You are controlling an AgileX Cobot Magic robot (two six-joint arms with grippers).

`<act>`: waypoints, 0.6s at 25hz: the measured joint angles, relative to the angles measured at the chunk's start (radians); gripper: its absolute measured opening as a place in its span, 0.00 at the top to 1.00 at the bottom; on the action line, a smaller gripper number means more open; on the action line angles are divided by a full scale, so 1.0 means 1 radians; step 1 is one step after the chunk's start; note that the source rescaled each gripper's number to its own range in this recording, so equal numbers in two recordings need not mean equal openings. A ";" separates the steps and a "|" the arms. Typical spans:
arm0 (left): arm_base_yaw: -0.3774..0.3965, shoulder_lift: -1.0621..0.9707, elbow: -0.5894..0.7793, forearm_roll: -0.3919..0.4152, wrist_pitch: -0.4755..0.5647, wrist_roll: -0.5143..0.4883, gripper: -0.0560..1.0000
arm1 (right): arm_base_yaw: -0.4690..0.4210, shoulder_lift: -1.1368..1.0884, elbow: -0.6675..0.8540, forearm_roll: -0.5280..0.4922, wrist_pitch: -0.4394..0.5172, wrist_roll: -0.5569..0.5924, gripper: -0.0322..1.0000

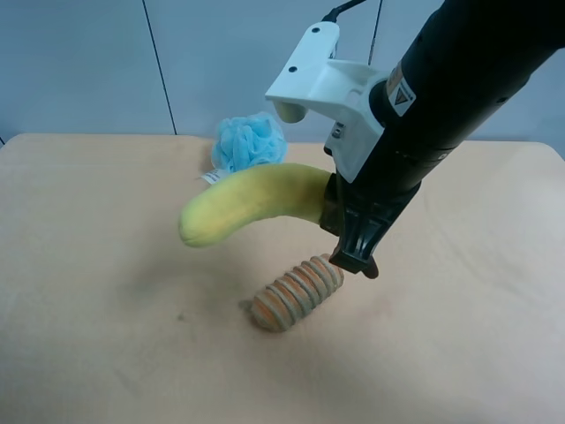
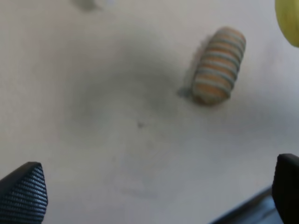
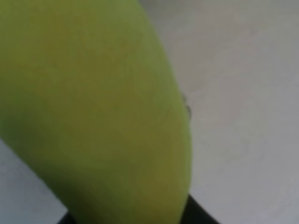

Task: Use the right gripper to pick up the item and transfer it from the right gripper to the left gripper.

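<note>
The yellow plush banana (image 1: 252, 203) hangs in the air above the table, lying roughly level. My right gripper (image 1: 342, 223), a black claw under a white housing on a thick round black arm, is shut on the banana near its stem end, whose brown tip sticks out below the claw. The banana fills the right wrist view (image 3: 93, 112), with a black fingertip (image 3: 198, 213) beside it. My left gripper (image 2: 154, 196) is open and empty over the table; its fingertips (image 2: 23, 193) stand far apart. The banana's free end shows at the left wrist view's edge (image 2: 290, 21). The left arm is out of the exterior view.
An orange-and-grey striped roll (image 1: 297, 292) lies on the tan table (image 1: 88, 265) below the right gripper and also shows in the left wrist view (image 2: 218, 65). A fluffy light-blue bath pouf (image 1: 250, 141) sits at the table's back, behind the banana.
</note>
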State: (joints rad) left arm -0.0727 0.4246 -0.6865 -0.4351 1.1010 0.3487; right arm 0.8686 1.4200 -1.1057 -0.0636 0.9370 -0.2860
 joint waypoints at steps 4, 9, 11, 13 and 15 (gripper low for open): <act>-0.095 0.090 -0.078 0.068 0.041 0.009 0.04 | 0.001 0.000 0.000 0.020 0.022 0.000 0.97; -0.214 0.207 -0.139 0.155 0.067 0.010 0.04 | 0.003 0.028 -0.045 0.081 0.099 0.001 0.97; -0.268 0.255 -0.147 0.181 0.068 0.010 0.04 | 0.003 0.053 -0.088 0.101 0.129 0.004 0.97; -0.307 0.297 -0.149 0.207 0.069 0.010 0.04 | 0.003 0.075 -0.135 0.110 0.149 0.009 0.97; -0.352 0.337 -0.149 0.231 0.071 0.010 0.04 | 0.003 0.100 -0.173 0.120 0.173 0.013 0.97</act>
State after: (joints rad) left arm -0.4243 0.7618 -0.8358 -0.2043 1.1724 0.3584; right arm 0.8718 1.5204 -1.2791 0.0559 1.1100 -0.2731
